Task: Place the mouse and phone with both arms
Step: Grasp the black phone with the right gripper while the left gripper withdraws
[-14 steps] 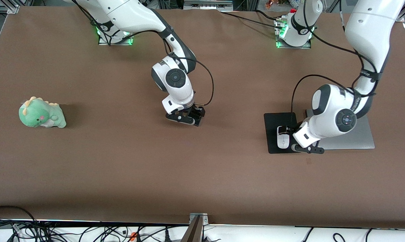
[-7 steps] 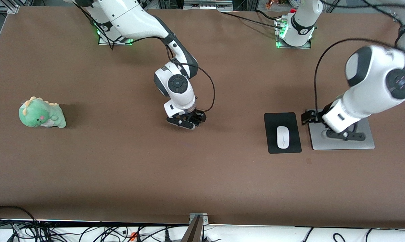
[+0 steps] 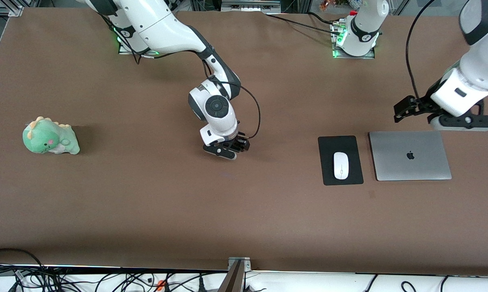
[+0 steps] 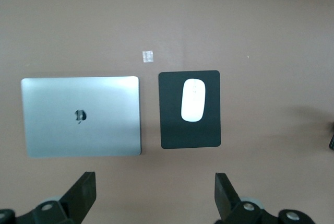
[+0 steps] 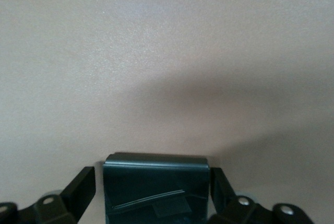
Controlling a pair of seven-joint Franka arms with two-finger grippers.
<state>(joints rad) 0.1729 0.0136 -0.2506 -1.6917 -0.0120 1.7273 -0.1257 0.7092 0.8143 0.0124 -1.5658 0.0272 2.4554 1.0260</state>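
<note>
Mouse (image 3: 341, 165) rests on brown table (image 3: 146, 202); left pincer (image 4: 152, 195) spread, right pincer (image 5: 152, 192) open around phone (image 5: 155, 188).

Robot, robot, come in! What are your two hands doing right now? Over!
Left gripper open, empty, up above the laptop. Right gripper open around the phone, low over mid-table. Mouse on the mouse pad. Nothing in the way.

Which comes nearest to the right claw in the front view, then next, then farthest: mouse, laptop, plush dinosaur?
Measured from the right claw, mid-table:
1. Mouse, on the black pad, toward the left arm's end.
2. Plush dinosaur, toward the right arm's end.
3. Laptop, beside the pad.
</note>
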